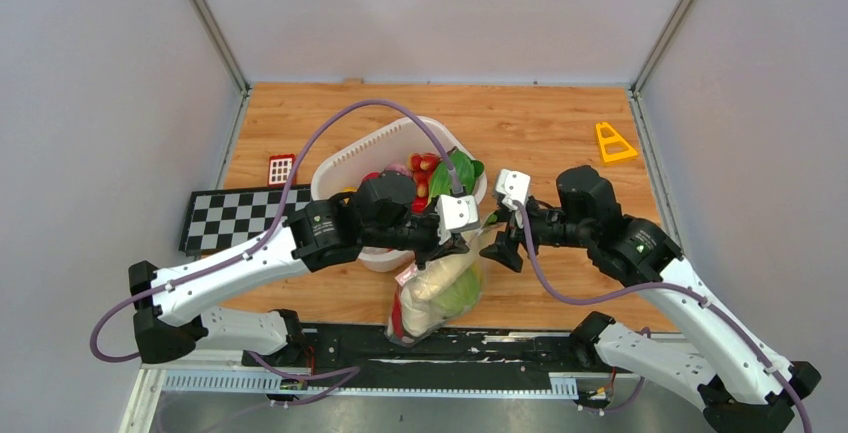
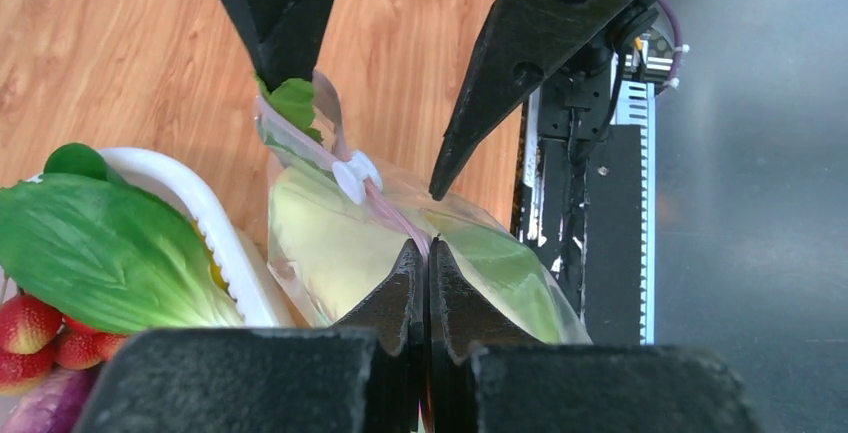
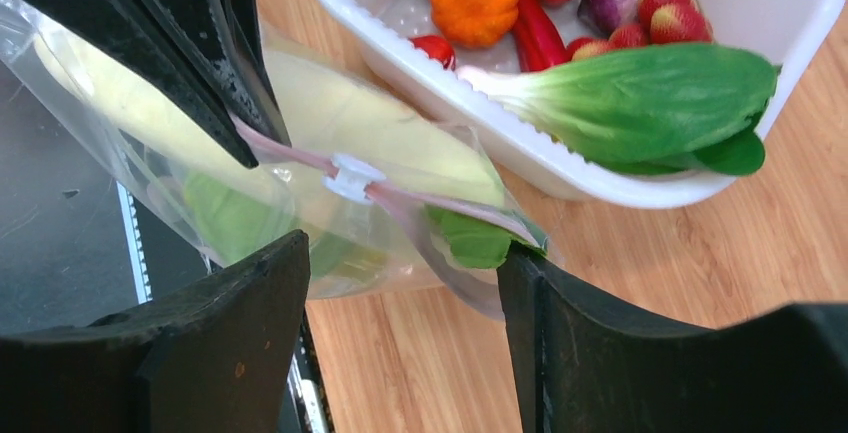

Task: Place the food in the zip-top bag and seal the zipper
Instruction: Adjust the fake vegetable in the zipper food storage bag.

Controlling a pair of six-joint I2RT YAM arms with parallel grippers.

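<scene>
Above the near edge of the counter (image 1: 540,133), beside the white tub (image 1: 345,158), hangs the zip-top bag (image 1: 435,298), already holding food. The left hand (image 2: 428,253) pinches one end of the zipper (image 3: 285,155). The right hand (image 3: 400,253), wide open and empty, straddles the other end, with the white slider (image 3: 350,178) between them.

The far edge and right side of the bench (image 1: 540,123) lie open, save a yellow triangle (image 1: 613,142) near the far right corner. The white tub (image 1: 345,163), zip-top bag (image 1: 440,298) and both arms crowd the middle and near edge.
</scene>
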